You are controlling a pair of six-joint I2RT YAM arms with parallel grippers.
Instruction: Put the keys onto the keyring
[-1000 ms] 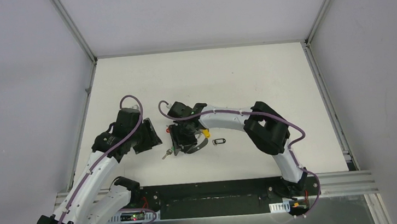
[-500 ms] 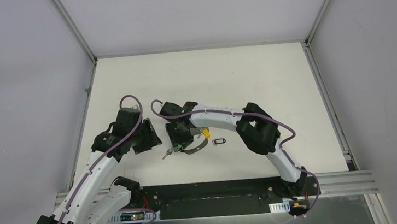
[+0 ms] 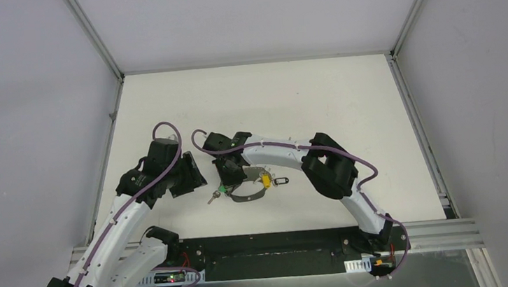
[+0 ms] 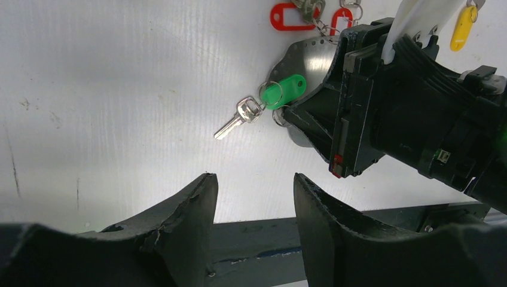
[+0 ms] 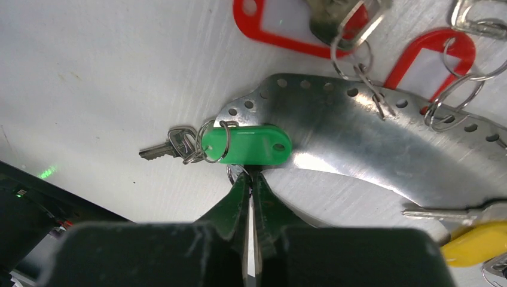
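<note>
The keyring (image 5: 359, 137) now sits lower in the top view than a second ago. It is still partly under the right gripper (image 5: 250, 179), whose wrist has shifted a little to the left. That gripper's fingers are pressed together at the ring's near edge, just below the green-tagged key (image 5: 246, 144). I cannot tell whether they pinch the band or a small tag ring. I judge this key mid-threading, not yet surely on. The yellow tag (image 3: 266, 179) has travelled with the ring and lies just beside the loose black tag (image 3: 281, 181). Left of centre, the left gripper (image 4: 253, 179) hangs wide and empty. The dark rail (image 3: 268, 244) runs near the ring's lower side, while open table (image 3: 289, 98) lies above it.
</note>
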